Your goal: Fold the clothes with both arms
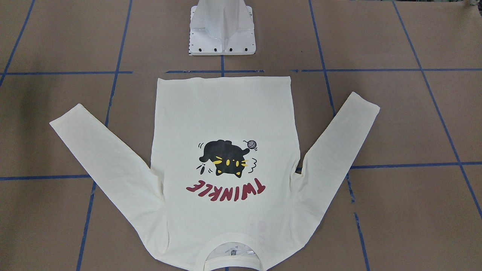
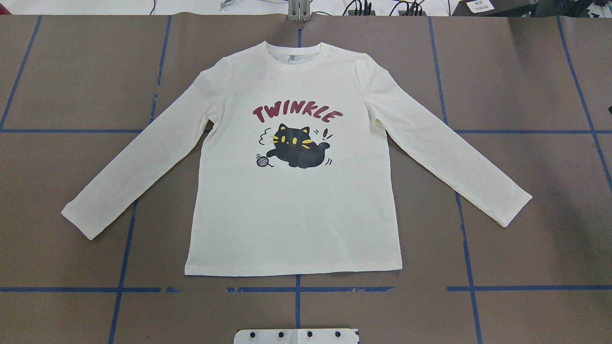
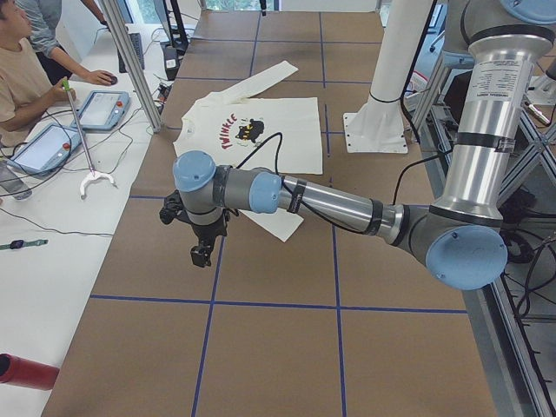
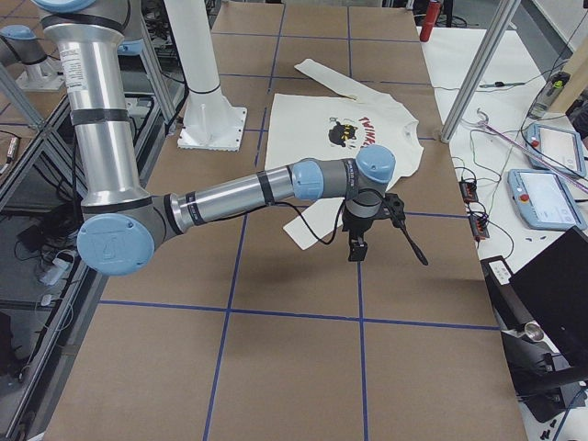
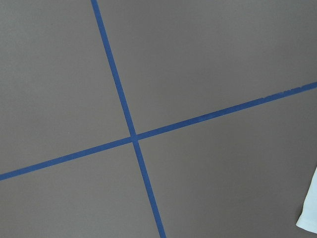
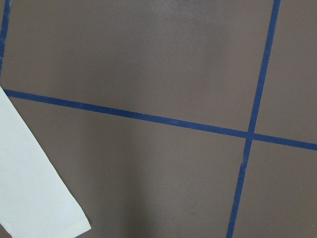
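Observation:
The clothes are one cream long-sleeved shirt (image 2: pixel 294 191) lying flat and front-up at the table's middle, black cat print and red "TWINKLE" showing, neck away from the robot's base, sleeves spread out diagonally. The shirt (image 1: pixel 226 124) also fills the front-facing view. My left gripper (image 3: pixel 201 252) hangs above the brown table just beyond the left sleeve's cuff (image 5: pixel 309 210); I cannot tell whether it is open or shut. My right gripper (image 4: pixel 356 250) hangs likewise past the right sleeve's cuff (image 6: pixel 37 191); its state cannot be told either. Neither arm shows in the overhead or front-facing views.
The white pedestal base (image 1: pixel 222 32) stands just behind the shirt's hem. Blue tape lines (image 2: pixel 296 289) grid the brown table. Along the far side run white side tables with tablets (image 3: pixel 100 109), cables and a red cylinder (image 3: pixel 26 372); a person (image 3: pixel 22 82) sits there.

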Tool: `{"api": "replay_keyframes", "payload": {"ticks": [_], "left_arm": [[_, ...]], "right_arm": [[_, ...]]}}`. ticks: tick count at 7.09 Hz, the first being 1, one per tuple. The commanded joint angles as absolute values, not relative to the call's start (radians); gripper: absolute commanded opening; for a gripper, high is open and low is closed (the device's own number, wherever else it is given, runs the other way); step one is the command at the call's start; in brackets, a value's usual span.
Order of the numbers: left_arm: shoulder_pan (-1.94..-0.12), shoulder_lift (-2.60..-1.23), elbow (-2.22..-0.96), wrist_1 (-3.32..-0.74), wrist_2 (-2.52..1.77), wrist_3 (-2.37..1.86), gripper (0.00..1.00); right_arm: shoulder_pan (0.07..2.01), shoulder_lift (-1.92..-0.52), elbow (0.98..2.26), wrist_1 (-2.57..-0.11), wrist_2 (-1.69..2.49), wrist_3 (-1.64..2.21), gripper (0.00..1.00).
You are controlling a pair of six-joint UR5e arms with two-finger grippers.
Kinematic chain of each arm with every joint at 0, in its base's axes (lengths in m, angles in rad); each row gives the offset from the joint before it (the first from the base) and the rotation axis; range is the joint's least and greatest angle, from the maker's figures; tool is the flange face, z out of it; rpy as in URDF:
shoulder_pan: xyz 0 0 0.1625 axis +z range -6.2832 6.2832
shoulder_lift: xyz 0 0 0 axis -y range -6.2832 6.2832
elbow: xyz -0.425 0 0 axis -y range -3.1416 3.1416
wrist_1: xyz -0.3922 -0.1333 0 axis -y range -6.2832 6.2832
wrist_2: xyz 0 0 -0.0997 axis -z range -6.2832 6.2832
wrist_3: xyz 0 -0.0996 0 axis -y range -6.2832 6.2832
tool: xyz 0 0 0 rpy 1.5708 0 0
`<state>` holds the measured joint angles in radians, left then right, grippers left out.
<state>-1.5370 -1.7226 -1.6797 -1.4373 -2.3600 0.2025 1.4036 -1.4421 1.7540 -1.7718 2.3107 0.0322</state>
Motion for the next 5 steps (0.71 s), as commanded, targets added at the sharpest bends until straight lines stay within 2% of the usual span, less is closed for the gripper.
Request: {"api": "replay_keyframes", "payload": {"ticks": [1,5], "left_arm": [[-1.537,-1.729,-1.684,-1.434,-2.367,0.198,1.00],[-1.539,-1.706,-1.674,-1.439,-2.364,0.196,1.00]], "right_arm": [[1.404,-1.442,1.756,-1.772,2.313,0.032,1.00],[1.404,-1.454,1.782,-1.772,2.355,0.034,1.00]]}}
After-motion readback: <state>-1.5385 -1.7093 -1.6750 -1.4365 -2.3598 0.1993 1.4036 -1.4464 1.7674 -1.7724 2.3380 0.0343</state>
